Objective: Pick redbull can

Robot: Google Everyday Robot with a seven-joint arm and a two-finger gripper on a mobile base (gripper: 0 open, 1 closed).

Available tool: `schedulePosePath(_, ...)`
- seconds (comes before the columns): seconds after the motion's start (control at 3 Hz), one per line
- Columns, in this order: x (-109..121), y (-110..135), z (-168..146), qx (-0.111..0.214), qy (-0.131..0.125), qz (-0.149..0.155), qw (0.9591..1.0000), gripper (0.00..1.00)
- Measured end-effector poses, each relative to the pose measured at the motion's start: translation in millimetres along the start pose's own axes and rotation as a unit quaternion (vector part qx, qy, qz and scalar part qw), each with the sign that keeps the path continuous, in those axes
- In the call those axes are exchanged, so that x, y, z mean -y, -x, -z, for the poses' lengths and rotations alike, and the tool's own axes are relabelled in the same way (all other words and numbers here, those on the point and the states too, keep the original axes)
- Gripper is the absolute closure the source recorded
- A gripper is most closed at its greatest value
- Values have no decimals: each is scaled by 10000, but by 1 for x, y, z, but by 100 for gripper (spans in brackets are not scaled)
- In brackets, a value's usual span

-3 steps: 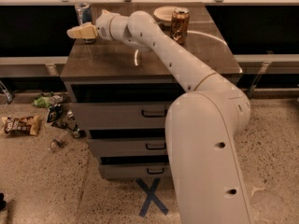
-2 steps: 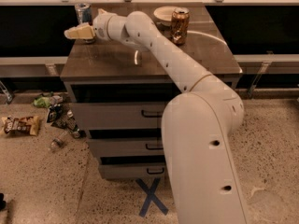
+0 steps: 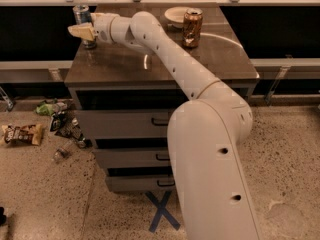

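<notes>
The redbull can (image 3: 81, 14), slim, blue and silver with a silver top, stands upright at the far left corner of the dark cabinet top (image 3: 125, 69). My gripper (image 3: 79, 32) reaches across the top from the right and sits at the can's middle height, covering part of its body. The can's top shows above the gripper and its base shows below it. I cannot tell whether the gripper touches the can.
A wider copper-brown can (image 3: 192, 28) stands at the back right, beside a pale bowl (image 3: 175, 15). The cabinet has drawers (image 3: 125, 121) below. Wrappers and litter (image 3: 22, 133) lie on the floor at left. A blue tape X (image 3: 162, 214) marks the floor.
My gripper has shifted a little to the left at the redbull can. The copper-brown can and the bowl have not moved.
</notes>
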State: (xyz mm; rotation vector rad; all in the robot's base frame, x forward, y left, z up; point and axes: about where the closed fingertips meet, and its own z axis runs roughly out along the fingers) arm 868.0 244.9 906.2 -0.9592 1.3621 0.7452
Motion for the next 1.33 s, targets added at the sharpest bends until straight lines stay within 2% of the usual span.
schedulePosePath(0.67, 1, 7, 13, -102, 80, 265, 9996, 88)
schedulePosePath(1.0, 9, 52, 58, 19, -106, 389, 9992, 100)
schedulePosePath(1.33, 9, 52, 59, 19, -106, 391, 9992, 100)
